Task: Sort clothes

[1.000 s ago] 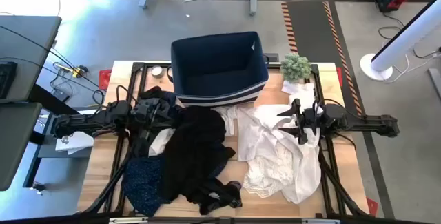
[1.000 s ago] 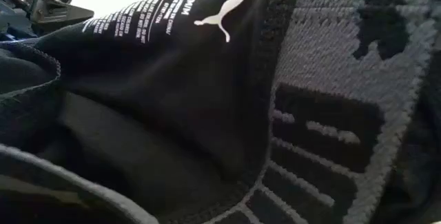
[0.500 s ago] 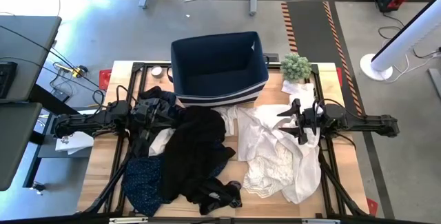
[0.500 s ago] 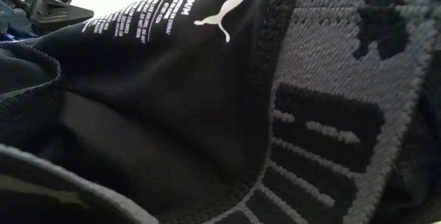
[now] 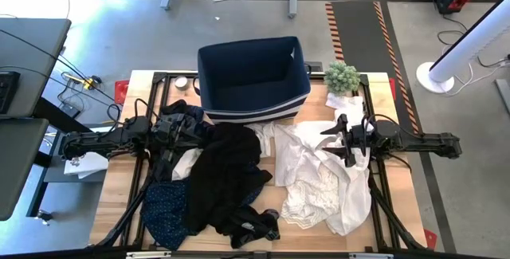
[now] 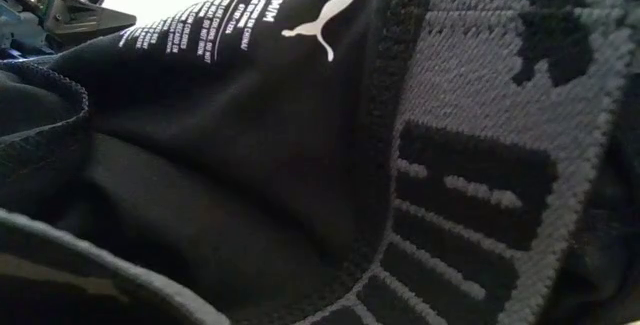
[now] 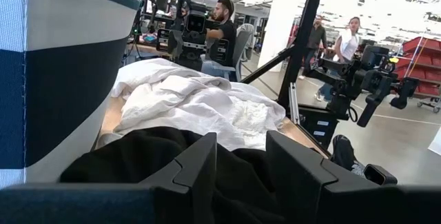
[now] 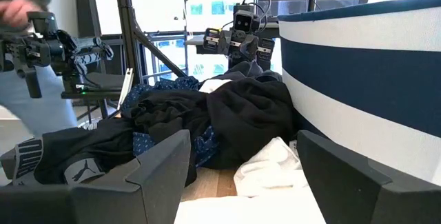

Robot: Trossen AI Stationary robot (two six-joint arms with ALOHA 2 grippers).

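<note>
My right fingers (image 8: 238,176) stand spread and empty over the white heap (image 5: 319,175), my left fingers (image 7: 241,165) half parted with nothing between them above the black pile (image 5: 227,175) mid-worktop (image 5: 398,203). To sort well, I judge I should pinch one top fold only, lift it free, then carry it off alone. From the low view the black garment (image 6: 250,145) blocks everything, and in the high view the speckled navy piece (image 5: 163,211) lies half buried.

1 bin (image 5: 253,76), 1 plant (image 5: 342,76), 2 arms, 2 clothes piles (image 5: 227,175).
</note>
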